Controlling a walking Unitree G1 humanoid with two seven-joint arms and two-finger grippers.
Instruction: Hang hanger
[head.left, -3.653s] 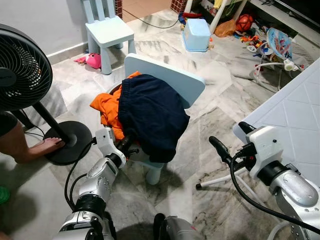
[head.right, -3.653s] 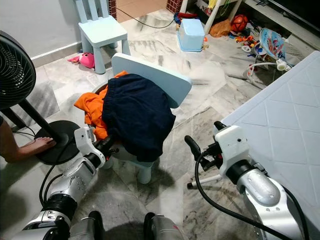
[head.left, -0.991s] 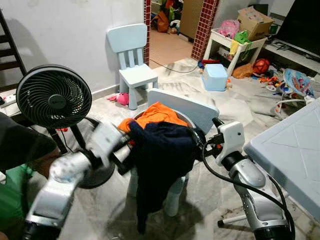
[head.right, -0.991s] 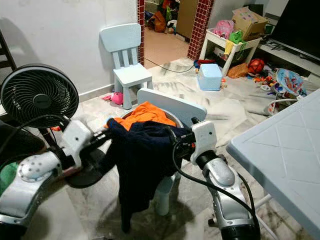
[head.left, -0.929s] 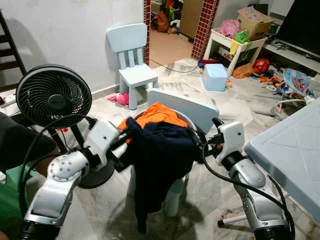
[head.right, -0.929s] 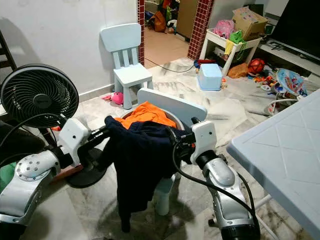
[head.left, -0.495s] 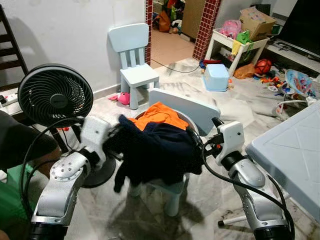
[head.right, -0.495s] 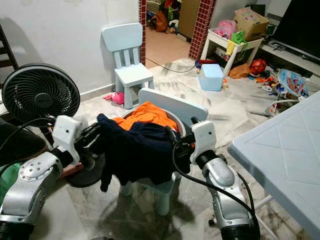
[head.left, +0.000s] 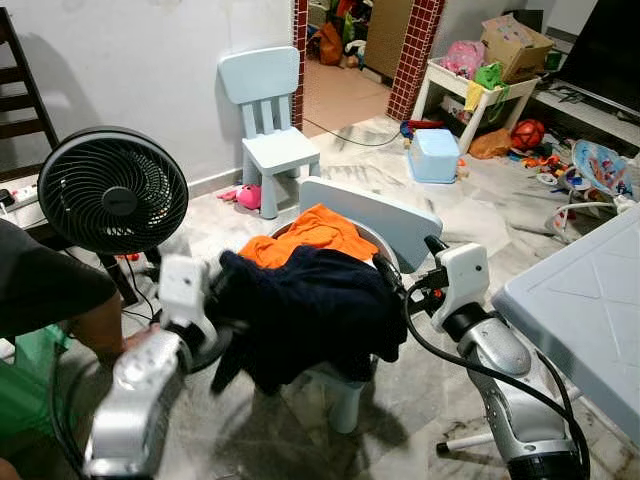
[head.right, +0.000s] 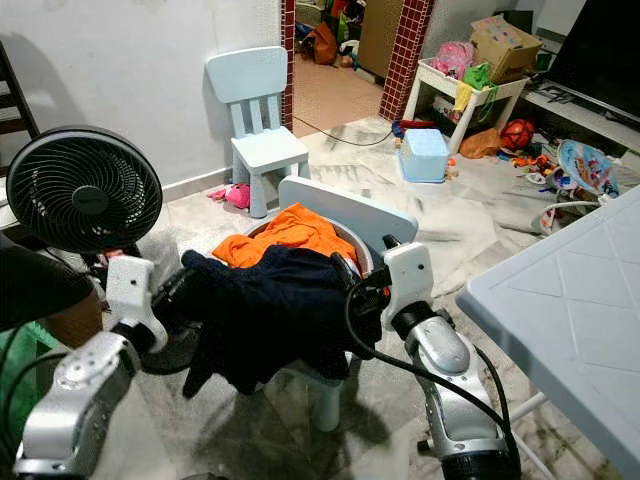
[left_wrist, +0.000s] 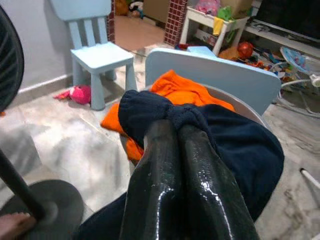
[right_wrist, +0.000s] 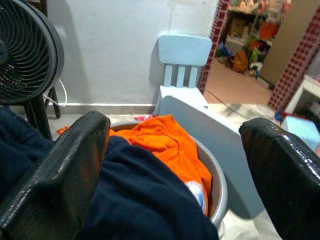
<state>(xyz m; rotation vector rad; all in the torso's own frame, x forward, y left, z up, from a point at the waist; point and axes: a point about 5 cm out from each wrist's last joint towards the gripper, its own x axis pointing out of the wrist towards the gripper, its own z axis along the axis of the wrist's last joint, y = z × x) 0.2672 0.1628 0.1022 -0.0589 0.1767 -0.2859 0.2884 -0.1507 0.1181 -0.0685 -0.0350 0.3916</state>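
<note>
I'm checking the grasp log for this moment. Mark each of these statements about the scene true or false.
1. The left gripper is shut on the dark navy cloth garment. True.
2. The right gripper is clamped on the garment. False: its fingers are spread wide apart, with the garment below them.
3. A crumpled orange cloth lies in the round grey basin. True.
4. The black round pedestal fan lies toppled on the floor. False: it stands upright.

A black fan (head.left: 112, 191) stands by the white wall, with a small pale blue chair (head.left: 268, 130) and a pink toy (head.left: 241, 196) near it. Toys (head.left: 527, 133) and a blue box (head.left: 435, 155) litter the marble floor (head.left: 500, 225).
</note>
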